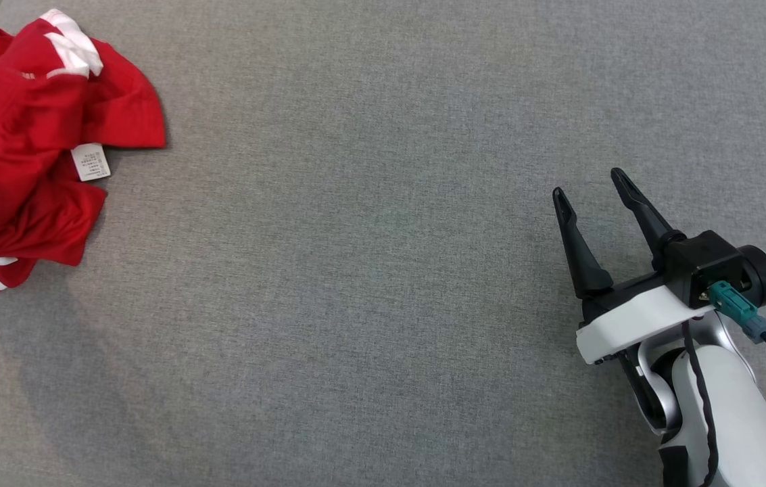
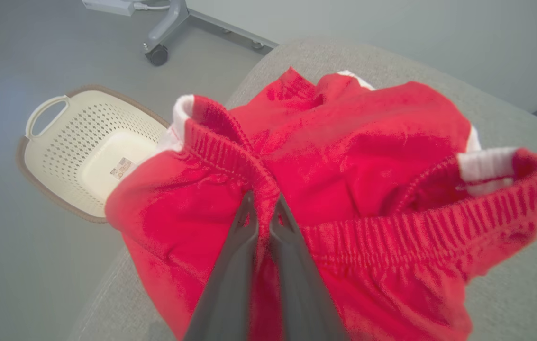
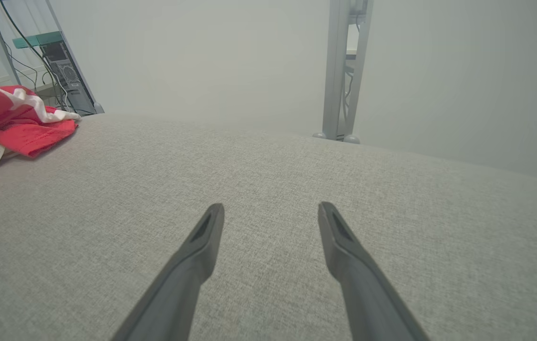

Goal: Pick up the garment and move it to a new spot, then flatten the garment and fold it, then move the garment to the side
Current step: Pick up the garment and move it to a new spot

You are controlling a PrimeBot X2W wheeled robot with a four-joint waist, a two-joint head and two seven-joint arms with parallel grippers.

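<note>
Well, at my far left a cream perforated basket [image 2: 59,142] sits on the floor, just beside the rounded edge of the grey fabric surface [image 1: 383,270]. Next to it, at that surface's far left corner, the garment [image 1: 24,155] lies in a crumpled heap, red with white trim, its white care label [image 1: 90,163] facing up. My left gripper [image 2: 263,201] has its jaws pressed together on the ribbed waistband, pinching a fold of red cloth that stands up between my fingers. Further right, well apart from the garment, my right gripper [image 1: 591,184] hovers low over the grey fabric near the right side, fingers pointing away from me, jaws spread wide.
</note>
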